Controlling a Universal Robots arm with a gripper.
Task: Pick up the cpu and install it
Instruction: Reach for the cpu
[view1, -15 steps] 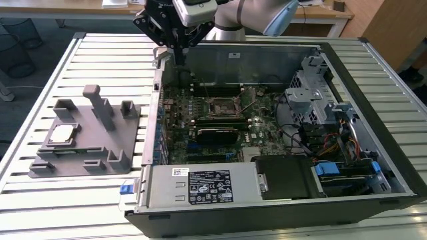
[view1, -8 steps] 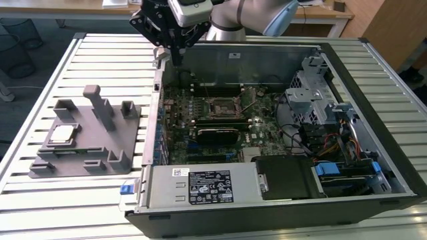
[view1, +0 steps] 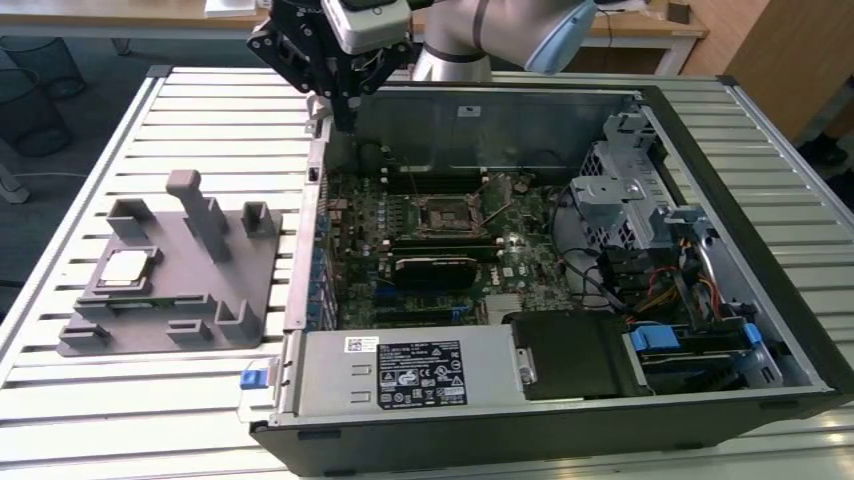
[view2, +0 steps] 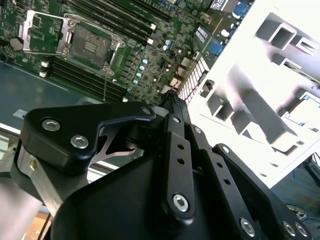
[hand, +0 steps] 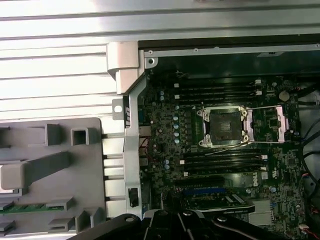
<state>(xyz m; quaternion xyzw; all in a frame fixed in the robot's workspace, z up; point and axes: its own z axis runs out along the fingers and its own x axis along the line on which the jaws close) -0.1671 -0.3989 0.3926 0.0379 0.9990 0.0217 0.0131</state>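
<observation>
The cpu, a small pale silvery square, lies flat on the grey fixture tray at the exterior view's left, outside the computer case. My gripper hangs above the case's far left corner, well away from the cpu, with its black fingers drawn together to one tip and nothing between them. The motherboard's socket sits in the middle of the board with its metal frame swung open and its centre bare; it appears in both wrist views.
The open black case lies on a slatted metal table. A drive cage, cables and the power supply crowd the exterior view's right and near side. Upright posts rise from the tray.
</observation>
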